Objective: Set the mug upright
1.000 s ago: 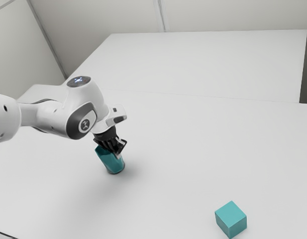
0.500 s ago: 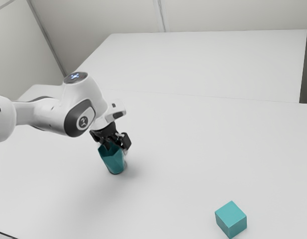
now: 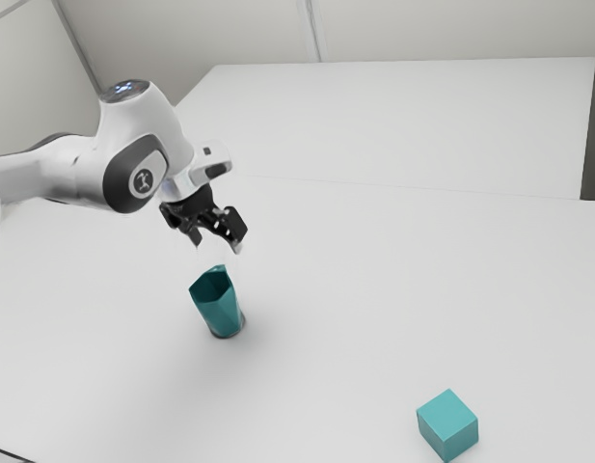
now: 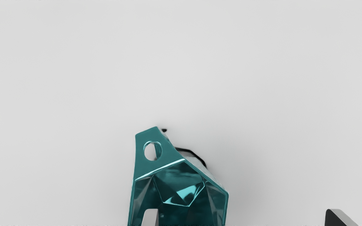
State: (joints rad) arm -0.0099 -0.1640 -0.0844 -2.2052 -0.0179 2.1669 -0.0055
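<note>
Above the mug in the exterior view hangs my gripper (image 3: 217,241), its fingers spread apart with a gap of table between them and the rim. The teal faceted mug (image 3: 218,303) stands on its base on the table, mouth facing up. Looking down from the wrist view, I see into the hollow of the mug (image 4: 181,175), with its flat holed handle beside the rim. The gripper (image 4: 242,216) is open there, one fingertip overlapping the mug's mouth in the picture and the other well out to the side over bare table.
A teal cube (image 3: 447,425) sits on the white table (image 3: 355,289), toward the exterior view's lower right, well apart from the mug. A wall rises behind the table's far edge.
My gripper has let go of the mug and risen off it, drawing slightly toward the exterior view's left. The mug's mouth has come into sight; its base has hardly moved.
</note>
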